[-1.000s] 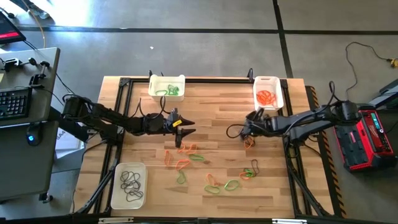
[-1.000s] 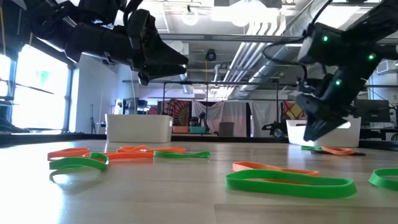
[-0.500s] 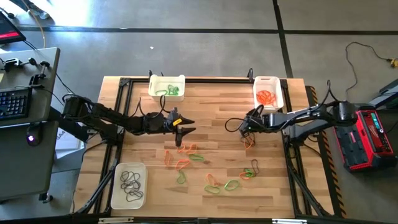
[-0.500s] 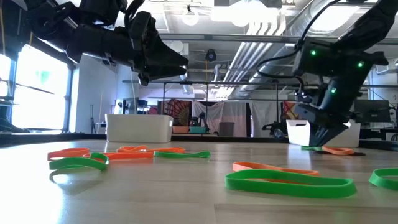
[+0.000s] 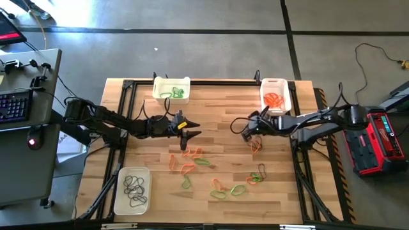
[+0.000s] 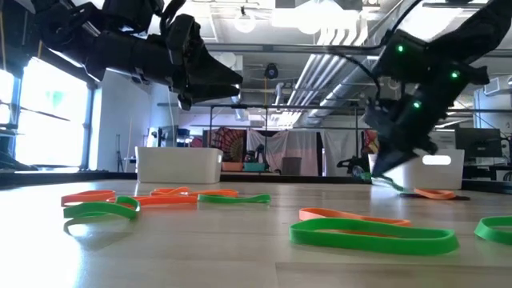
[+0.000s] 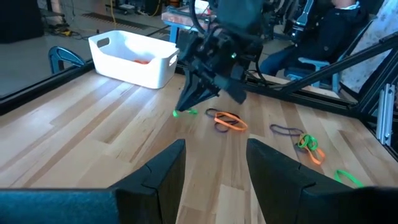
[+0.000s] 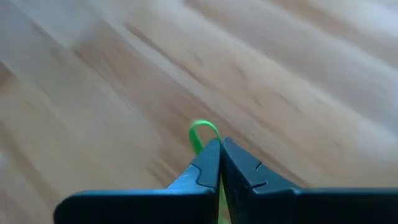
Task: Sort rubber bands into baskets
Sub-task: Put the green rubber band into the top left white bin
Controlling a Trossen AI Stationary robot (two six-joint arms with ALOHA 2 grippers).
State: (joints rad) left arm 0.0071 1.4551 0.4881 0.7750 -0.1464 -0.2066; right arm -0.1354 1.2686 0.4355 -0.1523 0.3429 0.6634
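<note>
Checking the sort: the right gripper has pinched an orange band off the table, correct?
Not orange. The right gripper is shut on a green band, as the right wrist view shows; the left wrist view shows the same green band at its tip.

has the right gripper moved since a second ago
Yes. The right gripper, shut on a green rubber band, has shifted leftward, farther from the orange-band basket.

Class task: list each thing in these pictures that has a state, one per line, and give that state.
Right pincer: shut on a green band.
Left pincer: open, empty, above the table.
Green basket: holds green bands.
Orange basket: holds orange bands.
Dark basket: holds dark bands.
Loose bands: lying unsorted on the table.
</note>
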